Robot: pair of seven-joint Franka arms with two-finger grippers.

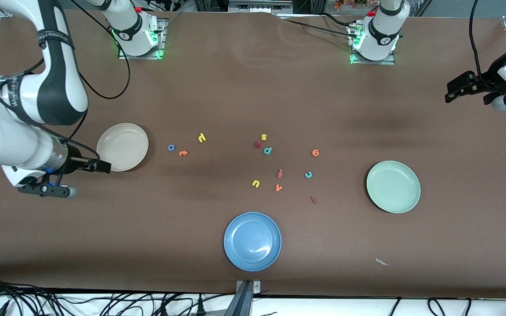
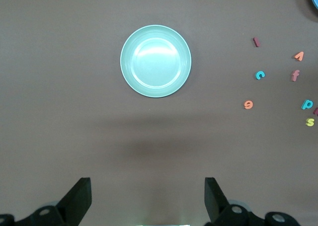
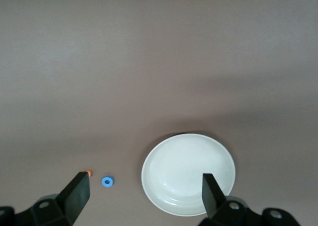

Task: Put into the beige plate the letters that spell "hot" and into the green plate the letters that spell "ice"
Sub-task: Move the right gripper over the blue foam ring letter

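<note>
The beige plate (image 1: 122,146) (image 3: 188,174) lies toward the right arm's end, the green plate (image 1: 393,186) (image 2: 155,61) toward the left arm's end; both hold nothing. Beside the beige plate lie the blue o (image 1: 171,147) (image 3: 108,181), orange t (image 1: 183,153) and yellow h (image 1: 201,138). The orange e (image 1: 315,152) (image 2: 248,105), teal c (image 1: 308,174) (image 2: 260,75) and dark red i (image 1: 313,199) (image 2: 256,41) lie nearer the green plate. My right gripper (image 1: 103,166) (image 3: 144,196) hangs open by the beige plate's rim. My left gripper (image 1: 453,90) (image 2: 147,196) hangs open over bare table at the left arm's end.
A blue plate (image 1: 252,241) sits near the front edge. Other letters lie mid-table: yellow s (image 1: 264,137), teal p (image 1: 268,150), red-orange f (image 1: 280,173), yellow u (image 1: 255,183), orange v (image 1: 278,188). A small white scrap (image 1: 382,262) lies near the front edge.
</note>
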